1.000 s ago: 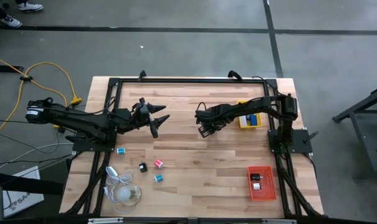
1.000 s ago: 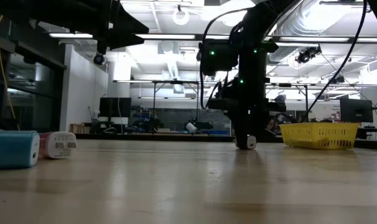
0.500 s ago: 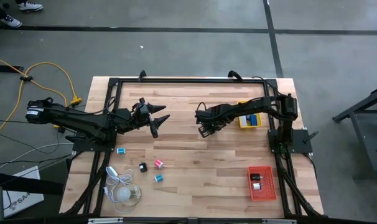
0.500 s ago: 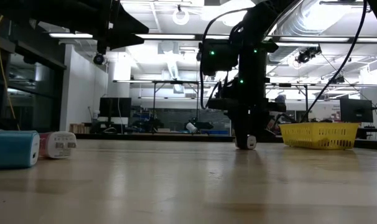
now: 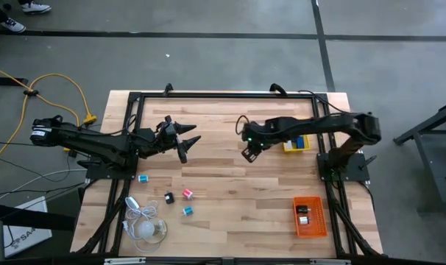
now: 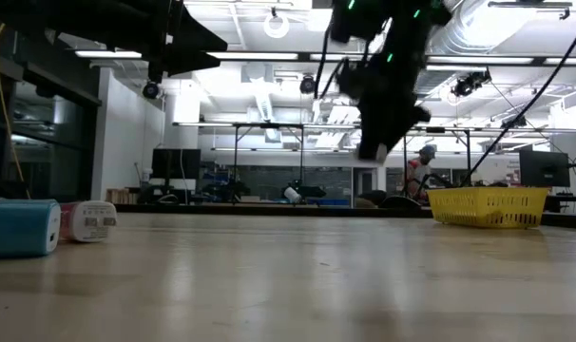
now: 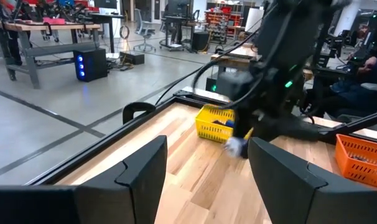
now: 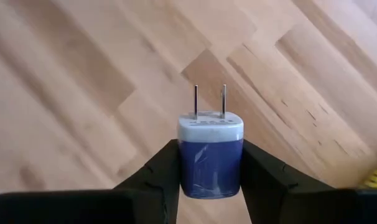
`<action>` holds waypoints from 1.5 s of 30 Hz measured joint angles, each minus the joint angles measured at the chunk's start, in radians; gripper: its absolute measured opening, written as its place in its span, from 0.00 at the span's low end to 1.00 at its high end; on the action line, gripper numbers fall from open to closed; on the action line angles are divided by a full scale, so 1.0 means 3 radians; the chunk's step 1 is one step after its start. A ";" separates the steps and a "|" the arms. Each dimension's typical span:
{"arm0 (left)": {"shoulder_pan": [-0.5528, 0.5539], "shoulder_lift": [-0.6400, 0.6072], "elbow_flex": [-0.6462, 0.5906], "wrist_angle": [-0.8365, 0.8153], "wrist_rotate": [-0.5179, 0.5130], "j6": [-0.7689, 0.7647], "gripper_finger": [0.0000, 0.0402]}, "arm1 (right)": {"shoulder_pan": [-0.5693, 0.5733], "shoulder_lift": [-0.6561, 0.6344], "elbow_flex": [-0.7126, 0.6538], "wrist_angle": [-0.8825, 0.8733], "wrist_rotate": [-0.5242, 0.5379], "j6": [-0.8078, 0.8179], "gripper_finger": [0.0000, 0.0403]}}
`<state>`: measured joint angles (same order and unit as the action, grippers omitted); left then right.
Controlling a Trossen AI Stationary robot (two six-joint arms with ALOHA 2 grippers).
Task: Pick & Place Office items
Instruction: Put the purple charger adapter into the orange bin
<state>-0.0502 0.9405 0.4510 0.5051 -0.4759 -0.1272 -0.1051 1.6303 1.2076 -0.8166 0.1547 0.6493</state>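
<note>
My right gripper (image 5: 249, 153) hangs above the middle of the table, shut on a small blue charger plug (image 8: 210, 158) with a white face and two metal prongs. The low view shows the plug (image 6: 372, 150) well above the tabletop. My left gripper (image 5: 188, 140) stands open and level over the table's left half, with nothing between its fingers. More office items lie on the wood near the left front: a teal piece (image 5: 143, 178), a black one (image 5: 168, 197), a pink one (image 5: 187, 193) and another teal one (image 5: 187, 211). My right gripper pinches the plug's blue body by its two opposite sides (image 8: 183, 163) between its two fingers. The fingers come from above, slanting steeply down. The white face and prongs (image 8: 209, 102) point away from the gripper toward the table. The plug is lifted clear.
A yellow tray (image 5: 288, 145) with blue pieces stands at the right, behind my right gripper. An orange tray (image 5: 310, 228) sits at the right front. A white bulb-like thing with a coiled cord (image 5: 146, 224) lies at the left front. A black frame (image 5: 223, 94) runs around the table.
My right gripper has gone up from the tabletop and a little toward the table's right edge, rolling as it rose. The blue plug, which stood on the wood, is now lifted clear with it.
</note>
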 joint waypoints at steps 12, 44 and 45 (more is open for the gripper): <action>0.0000 0.0000 0.0000 0.0019 0.0000 -0.0001 0.54 | 0.0838 -0.0608 0.0001 -0.0849 0.0361 0.0206 0.31; 0.0000 0.0000 0.0000 0.0041 0.0000 -0.0001 0.54 | 0.3711 -0.0181 0.0001 -0.1555 0.0163 0.3912 0.31; 0.0000 0.0000 0.0000 0.0041 0.0000 -0.0001 0.54 | 0.3766 -0.0153 0.0001 -0.1555 0.0113 0.4032 0.31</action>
<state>-0.0501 0.9405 0.4511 0.5175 -0.4759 -0.1276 1.0246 1.5845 1.2079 -1.2832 0.1886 1.8590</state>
